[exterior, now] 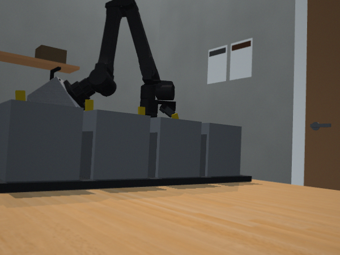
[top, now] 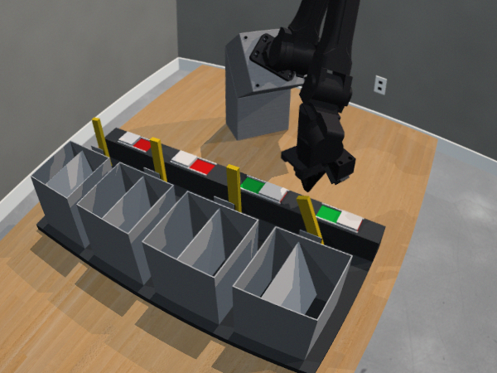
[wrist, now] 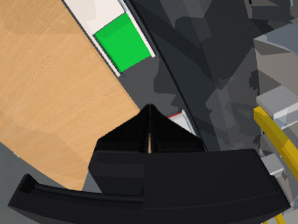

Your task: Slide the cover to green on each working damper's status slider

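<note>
Four grey open-topped dampers stand in a row on a black base, shown in the top view: the first (top: 54, 199), the second (top: 108, 236), the third (top: 178, 273) and the fourth (top: 269, 319). Each has a yellow lever, for example the third's lever (top: 234, 186). The first slider (top: 142, 145) and the second slider (top: 202, 167) show red. The third slider (top: 253, 184) shows green with a red sliver (top: 283, 195) (wrist: 182, 121) beside its white cover. The fourth slider (top: 328, 213) (wrist: 123, 43) shows green. My gripper (top: 311, 182) (wrist: 149, 109) is shut and empty. It hangs just above the third slider's right end.
The arm's grey pedestal (top: 257, 108) stands behind the slider rail (top: 373, 236). In the exterior view the dampers' back walls (exterior: 119, 144) hide the sliders and my fingertips. A shelf with a brown box (exterior: 51, 54) and a door (exterior: 323, 85) are at the room's walls.
</note>
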Available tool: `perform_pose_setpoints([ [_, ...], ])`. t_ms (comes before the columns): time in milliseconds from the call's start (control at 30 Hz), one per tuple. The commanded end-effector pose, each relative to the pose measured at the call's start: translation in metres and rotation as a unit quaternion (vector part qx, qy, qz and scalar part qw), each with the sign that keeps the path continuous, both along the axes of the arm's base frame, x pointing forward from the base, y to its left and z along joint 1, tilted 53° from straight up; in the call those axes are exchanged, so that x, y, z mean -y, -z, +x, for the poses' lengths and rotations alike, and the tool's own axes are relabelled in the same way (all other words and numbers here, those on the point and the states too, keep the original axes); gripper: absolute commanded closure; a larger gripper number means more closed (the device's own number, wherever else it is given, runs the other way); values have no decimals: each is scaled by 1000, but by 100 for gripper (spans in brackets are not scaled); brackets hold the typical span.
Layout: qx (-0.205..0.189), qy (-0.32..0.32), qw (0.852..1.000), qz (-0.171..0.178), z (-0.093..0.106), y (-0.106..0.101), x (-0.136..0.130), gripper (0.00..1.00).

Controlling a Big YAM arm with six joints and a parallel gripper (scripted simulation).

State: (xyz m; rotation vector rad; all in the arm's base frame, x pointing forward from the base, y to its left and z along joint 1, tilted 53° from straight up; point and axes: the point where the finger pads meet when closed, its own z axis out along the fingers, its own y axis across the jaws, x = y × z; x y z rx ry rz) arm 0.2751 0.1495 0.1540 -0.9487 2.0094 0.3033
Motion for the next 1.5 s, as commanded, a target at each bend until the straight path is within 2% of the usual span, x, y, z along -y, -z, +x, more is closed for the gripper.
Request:
perform_pose_setpoints([
  [0,-39,55,997,49,3,11,14,100],
  [67,-39,55,997,49,3,11,14,100],
  [100,-64,79,992,71,3,20,22,100],
  [233,-96,116,983,110,4,31,35,100],
  [400,-138,164,964,160,5,44,53,100],
  [567,-181,212,937,209,6,59,71,100],
  [633,-181,212,937,209,6,59,71,100],
  [667,-203,238,920,236,6,66,81,100],
  [867,-250,291,877,291,8,83,102,100],
  [1000,-282,328,839,330,8,95,117,100],
  [1133,-309,366,795,372,17,102,138,100],
  [1200,-309,366,795,372,17,102,138,100],
  [1233,-327,386,767,393,18,110,148,100],
  [1267,-338,399,750,406,18,115,154,100],
  [1333,-353,415,724,423,19,122,162,100],
  [1467,-383,450,663,459,20,137,180,100],
])
